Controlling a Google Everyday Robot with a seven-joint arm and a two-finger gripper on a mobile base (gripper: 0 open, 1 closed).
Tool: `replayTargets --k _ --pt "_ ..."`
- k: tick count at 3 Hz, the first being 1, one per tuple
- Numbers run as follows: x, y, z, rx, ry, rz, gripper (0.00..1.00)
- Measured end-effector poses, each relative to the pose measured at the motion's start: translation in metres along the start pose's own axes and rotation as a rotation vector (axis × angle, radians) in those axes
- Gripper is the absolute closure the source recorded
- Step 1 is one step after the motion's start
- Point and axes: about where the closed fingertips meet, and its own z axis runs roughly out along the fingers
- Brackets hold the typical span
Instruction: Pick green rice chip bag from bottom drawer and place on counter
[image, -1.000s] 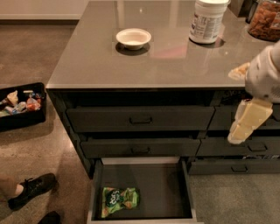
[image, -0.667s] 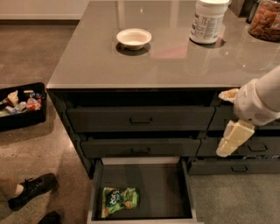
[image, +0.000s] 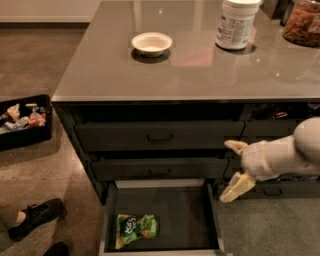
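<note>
The green rice chip bag (image: 136, 229) lies flat in the front left part of the open bottom drawer (image: 212, 220), a dark shallow box pulled out at floor level. My gripper (image: 226, 172) hangs on a white arm coming in from the right, in front of the drawer fronts, above the drawer's right rim and up to the right of the bag. Its two cream fingers (image: 238, 186) are spread apart and hold nothing. The glossy grey counter (image: 110, 75) tops the cabinet above.
A white bowl (image: 151, 43), a white tub (image: 237, 23) and a jar of brown snacks (image: 302, 23) stand on the counter. A black bin of packets (image: 24, 120) sits on the floor at the left. A person's black shoe (image: 36, 216) is at the lower left.
My gripper and arm have moved left and downward, from beside the upper drawers to just above the open drawer's right side. The bag has not moved.
</note>
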Motion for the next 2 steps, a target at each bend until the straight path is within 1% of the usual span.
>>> replayTargets --k 1,2 --pt "0.006 0.025 0.074 -0.028 -0.17 -0.057 0.0" --pt "0.001 0.052 0.158 -0.083 -0.285 -0.093 0.0"
